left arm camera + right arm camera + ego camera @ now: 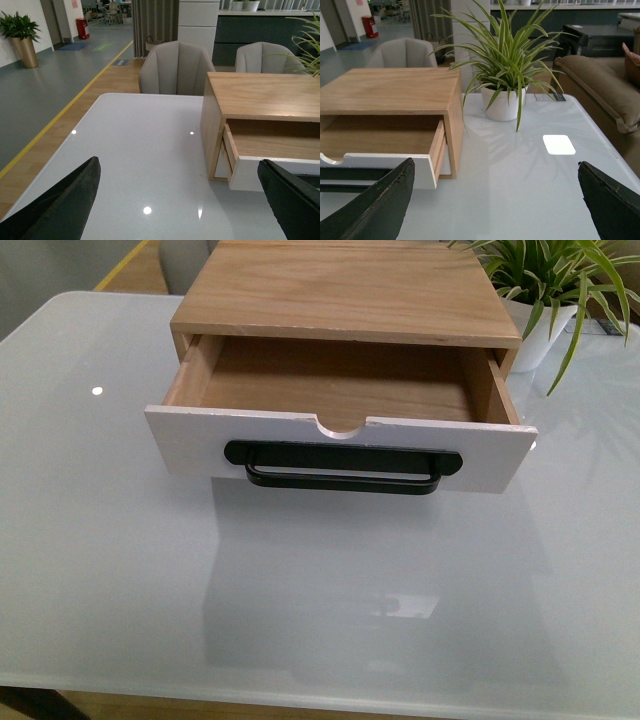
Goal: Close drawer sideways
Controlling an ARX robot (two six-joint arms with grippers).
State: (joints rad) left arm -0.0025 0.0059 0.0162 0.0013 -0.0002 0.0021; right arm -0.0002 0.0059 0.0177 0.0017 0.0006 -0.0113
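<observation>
The drawer (340, 445) stands pulled well out of its wooden cabinet (345, 290) in the front view; its white front panel has a long black bar handle (343, 468) and a half-round notch in the top edge, and its inside is empty. Neither arm shows in the front view. My left gripper (182, 200) is open and empty, off the drawer's left end (260, 170). My right gripper (497, 200) is open and empty, off the drawer's right end (390, 167).
A potted spider plant in a white pot (545, 330) stands just right of the cabinet, also in the right wrist view (502, 102). The glossy white table (320, 590) reaches toward me. Grey chairs (175, 67) stand beyond its far edge.
</observation>
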